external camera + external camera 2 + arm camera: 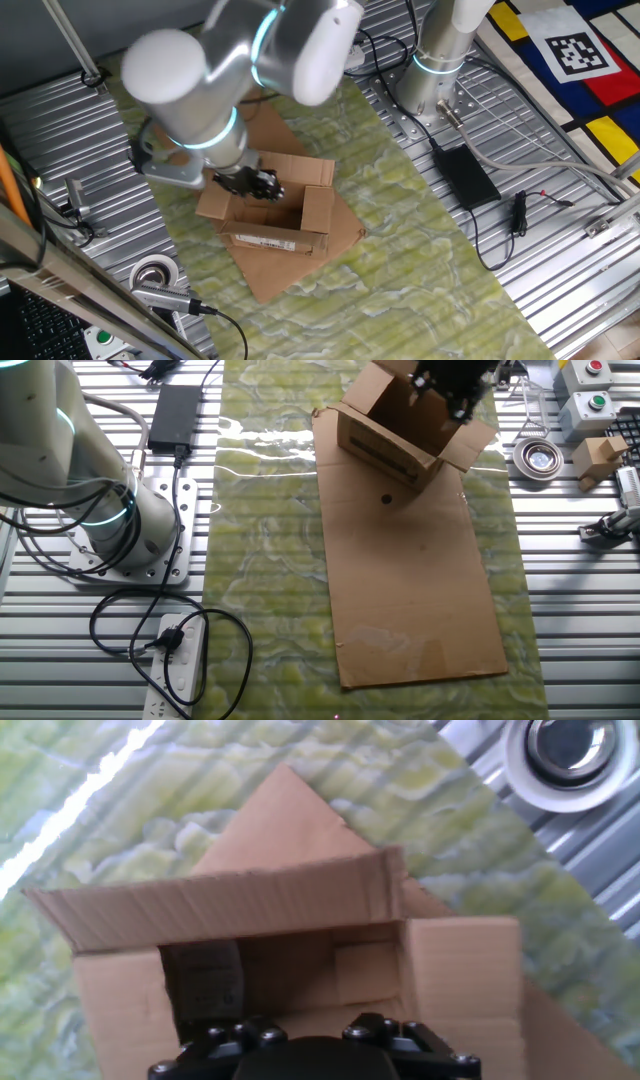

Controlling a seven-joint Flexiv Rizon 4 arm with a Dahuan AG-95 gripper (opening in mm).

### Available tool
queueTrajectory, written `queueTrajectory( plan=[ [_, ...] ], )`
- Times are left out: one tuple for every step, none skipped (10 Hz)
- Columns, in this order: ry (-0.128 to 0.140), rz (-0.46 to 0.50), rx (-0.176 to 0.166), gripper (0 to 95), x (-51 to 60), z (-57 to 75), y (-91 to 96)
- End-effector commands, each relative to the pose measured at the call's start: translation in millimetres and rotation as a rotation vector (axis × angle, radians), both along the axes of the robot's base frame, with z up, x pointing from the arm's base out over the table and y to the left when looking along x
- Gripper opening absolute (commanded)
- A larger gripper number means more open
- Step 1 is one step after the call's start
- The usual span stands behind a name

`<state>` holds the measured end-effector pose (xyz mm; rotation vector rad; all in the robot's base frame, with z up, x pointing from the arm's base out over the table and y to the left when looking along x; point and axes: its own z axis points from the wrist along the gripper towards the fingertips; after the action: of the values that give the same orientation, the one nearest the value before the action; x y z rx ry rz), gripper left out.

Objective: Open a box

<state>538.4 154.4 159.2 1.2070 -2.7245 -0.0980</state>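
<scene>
The box [268, 222] is a small brown cardboard box with a white barcode label [265, 241] on its near side. It stands on a large flat cardboard sheet [410, 580]. In the other fixed view the box [395, 435] is at the sheet's far end. All the flaps that show stand or lie open. The hand view looks down into the box's dark inside [290, 970]. My black gripper [252, 183] hangs just over the opening, by one edge [452, 385]. Only its body [315, 1055] shows in the hand view, and the fingertips are hidden.
A tape roll [155, 272] lies on the ribbed metal table near the box [540, 455] [570, 750]. A black power adaptor [465, 175] and cables lie beside the arm's base [435, 70]. A button box [590, 400] and a small carton [598, 455] are beyond the tape roll.
</scene>
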Motion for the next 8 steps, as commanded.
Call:
queueTrajectory(
  plan=[
    [-0.001, -0.006, -0.005, 38.0, -7.3, 2.5, 3.2],
    [-0.002, -0.007, -0.005, 38.0, -11.1, 1.6, 5.7],
    [-0.003, -0.002, -0.006, 38.0, -12.9, 0.5, 6.8],
    [-0.003, 0.001, -0.002, 38.0, -13.0, 0.5, 7.0],
    [-0.004, 0.009, -0.002, 57.0, -15.1, -0.3, 8.3],
    [-0.009, 0.01, -0.007, 57.0, -17.5, -1.8, 8.4],
    [-0.01, 0.008, -0.009, 38.0, -16.9, -1.7, 7.3],
    [-0.01, 0.008, -0.009, 38.0, -16.9, -1.7, 7.3]
  ],
)
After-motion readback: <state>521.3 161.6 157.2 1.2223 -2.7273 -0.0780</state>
